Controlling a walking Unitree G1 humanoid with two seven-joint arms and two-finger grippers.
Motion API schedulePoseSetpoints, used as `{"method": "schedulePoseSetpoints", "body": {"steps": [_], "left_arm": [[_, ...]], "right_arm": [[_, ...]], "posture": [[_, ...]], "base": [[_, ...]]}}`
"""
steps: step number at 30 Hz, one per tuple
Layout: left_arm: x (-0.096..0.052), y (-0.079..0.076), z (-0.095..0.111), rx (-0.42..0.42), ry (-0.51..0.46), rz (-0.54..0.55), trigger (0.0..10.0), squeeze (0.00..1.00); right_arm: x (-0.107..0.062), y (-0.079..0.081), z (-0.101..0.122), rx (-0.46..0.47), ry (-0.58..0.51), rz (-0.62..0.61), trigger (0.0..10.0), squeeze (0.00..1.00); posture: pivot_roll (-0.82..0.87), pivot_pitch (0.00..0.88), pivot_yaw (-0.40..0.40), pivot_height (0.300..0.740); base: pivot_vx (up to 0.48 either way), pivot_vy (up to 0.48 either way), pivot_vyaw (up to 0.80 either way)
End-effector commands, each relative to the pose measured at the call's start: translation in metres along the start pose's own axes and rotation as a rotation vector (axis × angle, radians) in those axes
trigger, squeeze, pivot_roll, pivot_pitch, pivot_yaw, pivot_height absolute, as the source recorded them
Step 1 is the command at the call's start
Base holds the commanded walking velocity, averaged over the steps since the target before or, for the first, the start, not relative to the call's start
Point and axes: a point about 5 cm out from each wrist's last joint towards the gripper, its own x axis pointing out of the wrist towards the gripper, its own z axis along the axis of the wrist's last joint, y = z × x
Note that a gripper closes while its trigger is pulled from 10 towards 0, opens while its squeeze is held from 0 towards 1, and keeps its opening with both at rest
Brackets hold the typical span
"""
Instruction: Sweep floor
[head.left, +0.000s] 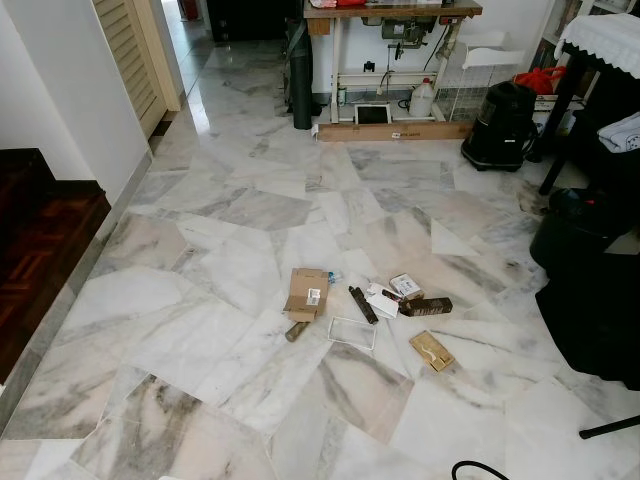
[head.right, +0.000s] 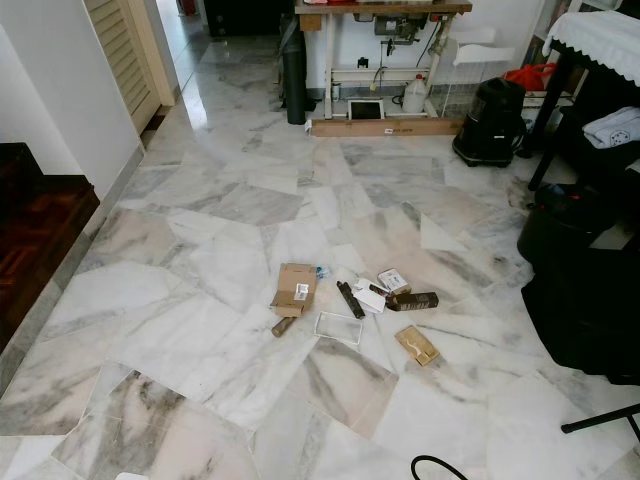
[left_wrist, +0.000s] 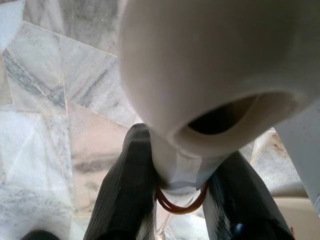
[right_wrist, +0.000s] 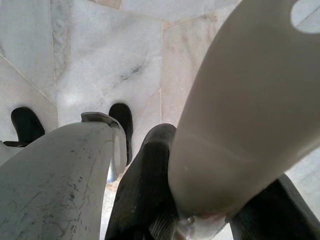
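- Clamped between my left gripper (left_wrist: 182, 200) fingers is a white handle (left_wrist: 210, 75); my right gripper (right_wrist: 200, 220) grips another pale handle (right_wrist: 240, 125).
- Litter, led by a cardboard box (head.left: 307, 292), lies ahead on the marble floor (head.left: 200, 340).
- I judge sweeping not yet begun; next, walk closer.

— What stands far off?
— A black vacuum cleaner (head.left: 500, 125) at far right, beside a white wire basket (head.left: 462, 88); a white jug (head.left: 423, 99) under the sewing table (head.left: 392, 12).
— And left?
— A louvred door (head.left: 128, 55), dark wooden steps (head.left: 40, 240) nearer.
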Motion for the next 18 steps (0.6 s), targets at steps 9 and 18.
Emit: {"method": "schedulePoseSetpoints", "body": {"steps": [9, 18], "left_arm": [[-0.005, 0.018, -0.007, -0.340, -0.149, -0.066, 10.0, 0.00], [-0.003, 0.007, 0.005, -0.340, -0.168, -0.080, 10.0, 0.00]], "right_arm": [[-0.002, 0.043, 0.046, -0.081, -0.226, 0.141, 10.0, 0.00], [-0.002, 0.045, 0.046, -0.092, -0.227, 0.141, 10.0, 0.00]], "posture": [[0.05, 0.119, -0.035, 0.740], [0.05, 0.124, -0.036, 0.740]], "base": [[0.000, 0.000, 0.00], [0.000, 0.000, 0.00]]}}
